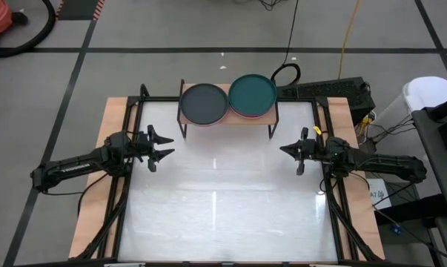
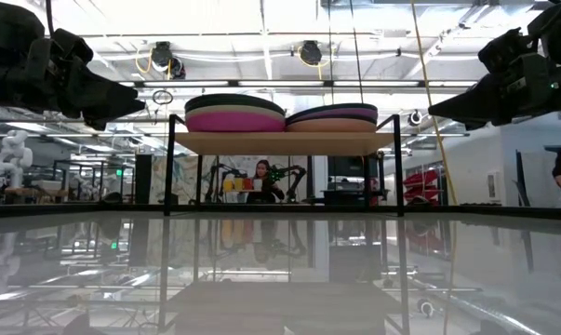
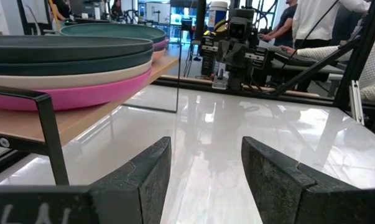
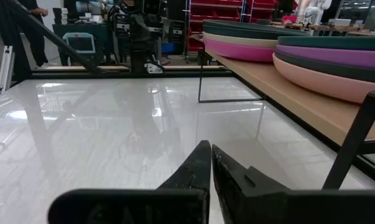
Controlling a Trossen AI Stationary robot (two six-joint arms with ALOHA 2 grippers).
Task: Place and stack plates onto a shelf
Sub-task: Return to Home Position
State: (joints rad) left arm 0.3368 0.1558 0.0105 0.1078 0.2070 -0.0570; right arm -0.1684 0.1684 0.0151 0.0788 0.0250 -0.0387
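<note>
Two stacks of plates sit on the shelf [image 2: 285, 142], which stands at the far edge of the surface [image 1: 223, 215]. The left stack has a magenta plate [image 2: 235, 122] at the bottom, a beige plate [image 2: 235, 110] above it and a dark grey plate [image 1: 203, 104] on top. The right stack shows a pale pink plate [image 2: 334, 125], a purple plate [image 2: 340, 113] and a teal plate [image 1: 252, 95] on top. The rims of the two stacks lie just beside each other at the middle of the board, and together they fill nearly its whole width.

A white tag [image 1: 381, 196] beside the right arm's base carries dark print too small to read.

A broad stretch of glossy white surface lies between the two arms and near of the shelf's black legs.

The left gripper [image 1: 170, 146] hangs over the left side of the surface, near of the shelf's left end. Its fingers [image 3: 147, 180] are about half open with nothing between them. The right gripper [image 1: 284, 150] hangs over the right side, level with the left one. Its fingers [image 4: 193, 168] are pressed together tip to tip and hold nothing. Both grippers are well apart from the plates.
</note>
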